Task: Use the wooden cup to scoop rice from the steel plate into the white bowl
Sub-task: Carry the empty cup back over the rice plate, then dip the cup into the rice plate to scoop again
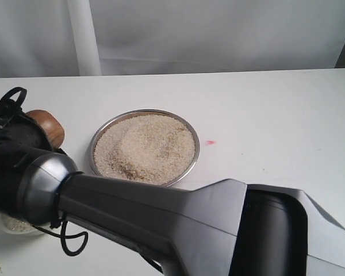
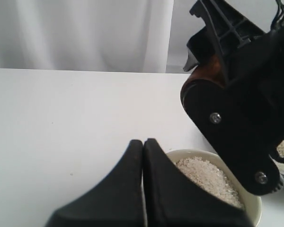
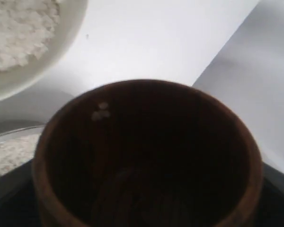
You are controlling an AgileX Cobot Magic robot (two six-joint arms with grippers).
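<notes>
While the right claw [image 1: 30, 130] grips the wooden cup [image 1: 48, 127] firmly between its jaws, its long grey arm stretches across from the right to the far left of the scene. The cup is tipped off upright. Its dark mouth is turned back toward the wrist, and its long axis runs along the claw's line. A few grains [image 3: 101, 112] cling inside it.

Close below sits the white bowl [image 2: 253, 203], holding a mound of rice [image 2: 208, 177]. The left claw [image 2: 143, 142], its two black fingers pressed together and holding nothing, is held nearly level, well above the table and short of the bowl.

Just beside the cup, toward the middle, lies the steel plate [image 1: 145, 111], spread with rice. Everything rests on a plain white table [image 1: 264, 109], with a small pink mark [image 1: 210, 142] near the plate. Pale cloth [image 1: 218, 34] hangs behind.
</notes>
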